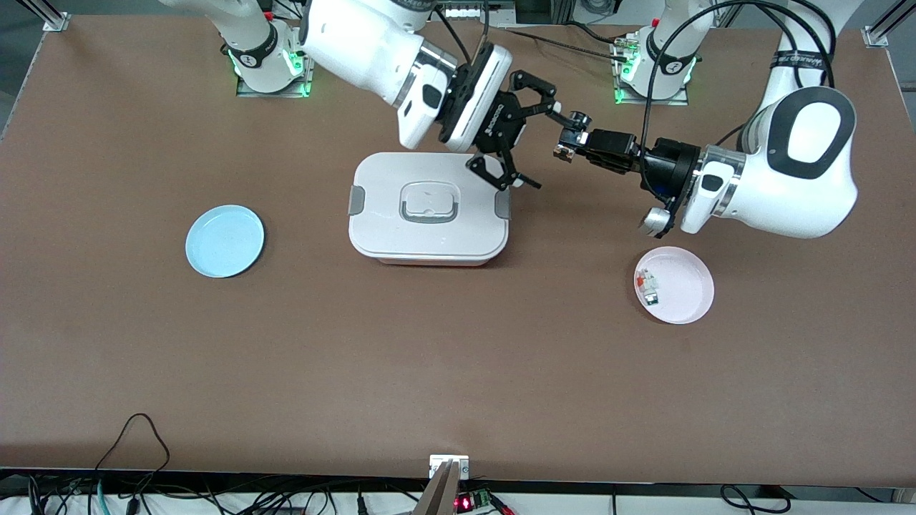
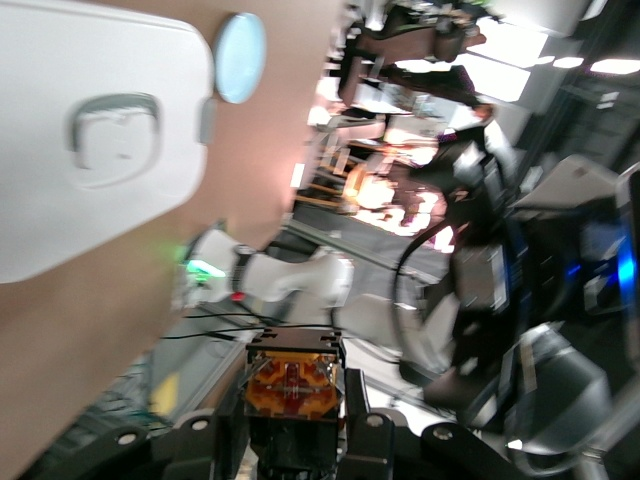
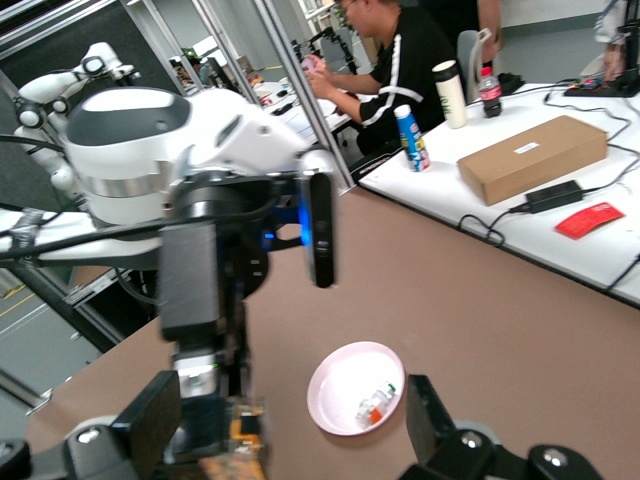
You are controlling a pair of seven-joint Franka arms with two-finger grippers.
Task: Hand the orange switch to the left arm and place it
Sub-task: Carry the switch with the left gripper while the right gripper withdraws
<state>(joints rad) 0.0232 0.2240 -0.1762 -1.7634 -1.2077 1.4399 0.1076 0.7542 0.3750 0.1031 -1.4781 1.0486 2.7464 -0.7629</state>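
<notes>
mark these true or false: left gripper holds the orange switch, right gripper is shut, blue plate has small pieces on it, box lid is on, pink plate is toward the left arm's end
1. The left gripper holds the orange switch. True.
2. The right gripper is shut. False: its fingers are spread open, over the table beside the box.
3. The blue plate carries small pieces. False: they lie on the pink plate.
4. The box has its lid on. True.
5. The pink plate lies toward the left arm's end of the table. True.
</notes>
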